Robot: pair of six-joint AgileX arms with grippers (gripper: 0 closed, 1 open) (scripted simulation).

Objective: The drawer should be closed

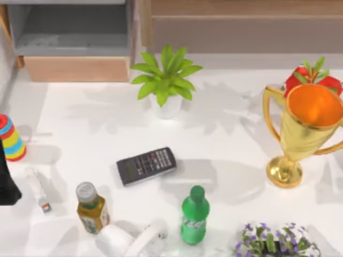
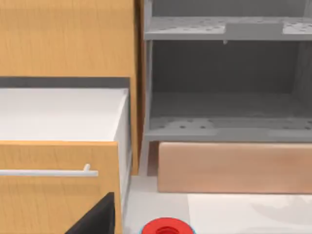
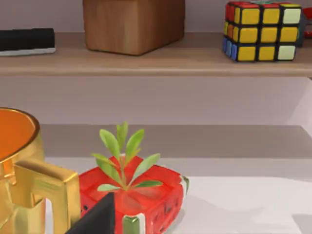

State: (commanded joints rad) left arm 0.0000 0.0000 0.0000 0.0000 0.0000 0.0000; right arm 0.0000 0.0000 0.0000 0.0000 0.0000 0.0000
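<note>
A grey open shelf unit stands at the table's back left, its light tan front panel toward the table and its grey floor (image 1: 72, 40) open to view from above. The left wrist view faces the same tan panel (image 2: 234, 168) head on, with the grey shelves above it and the pulled-out drawer, white inside, at the left. My left arm (image 1: 7, 182) is a dark shape at the table's left edge, well in front of the shelf unit and apart from it. A dark piece of my left gripper (image 2: 97, 219) shows low in its wrist view. A dark piece of my right gripper (image 3: 97, 217) hangs near a red planter (image 3: 134, 195).
A potted plant (image 1: 166, 80) stands just right of the grey shelf unit. On the table lie a calculator (image 1: 146, 165), a ring toy (image 1: 10, 138), two bottles (image 1: 194, 215) and a gold trophy (image 1: 303, 128). A long wooden unit (image 1: 241, 27) runs along the back right. An orange drawer (image 2: 53, 185) is at the left.
</note>
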